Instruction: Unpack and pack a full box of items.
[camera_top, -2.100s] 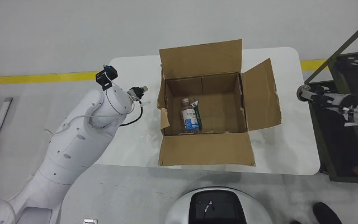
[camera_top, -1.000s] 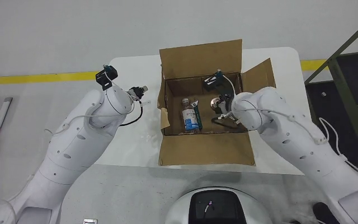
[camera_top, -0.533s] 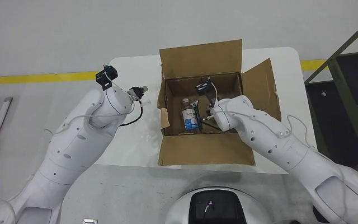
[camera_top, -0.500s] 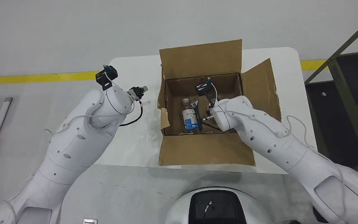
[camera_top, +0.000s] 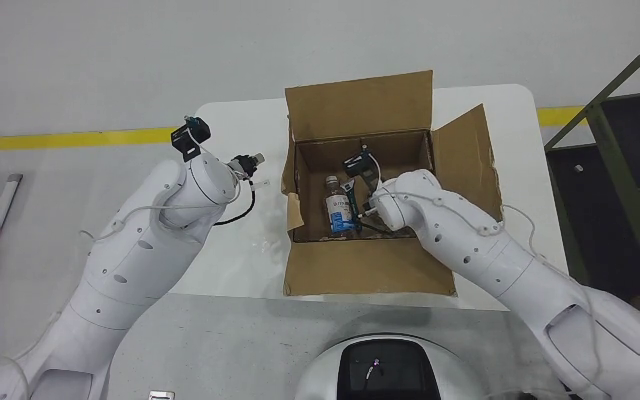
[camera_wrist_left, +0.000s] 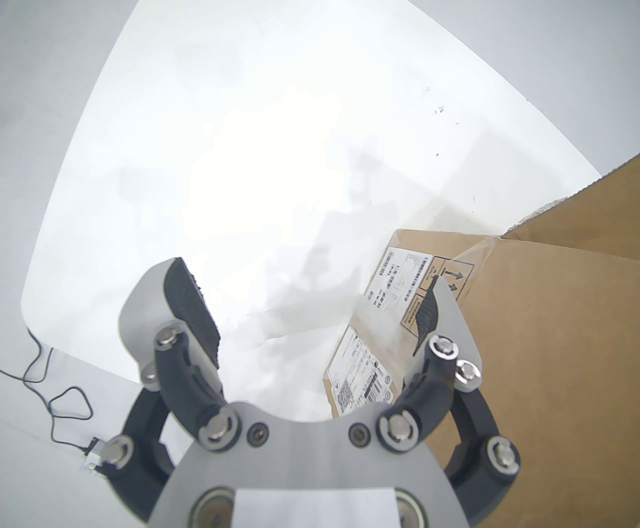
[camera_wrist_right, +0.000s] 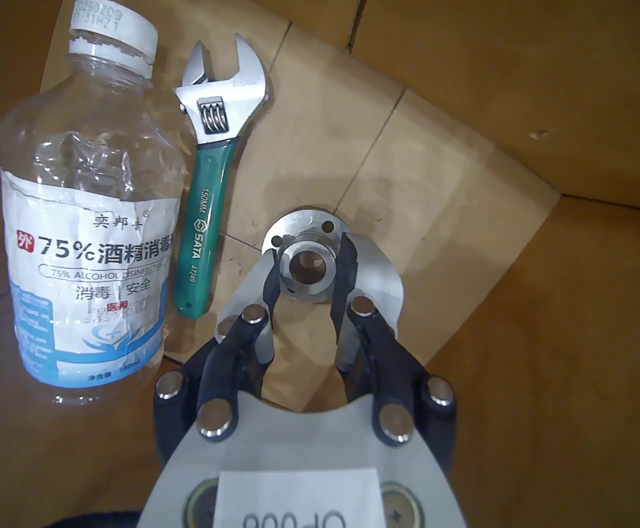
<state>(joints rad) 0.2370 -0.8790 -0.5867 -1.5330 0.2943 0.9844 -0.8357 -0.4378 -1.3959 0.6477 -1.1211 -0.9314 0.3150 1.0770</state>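
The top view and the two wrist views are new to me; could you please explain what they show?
It is a two-armed robot at a white table. The top view looks down from above; each wrist view comes from a camera on one arm. An open cardboard box stands on the table, a clear bottle and a green-handled wrench lying inside. The right gripper, inside the box, has its jaws opening around a metal flange. The left gripper hangs beside the box, jaws open and empty.
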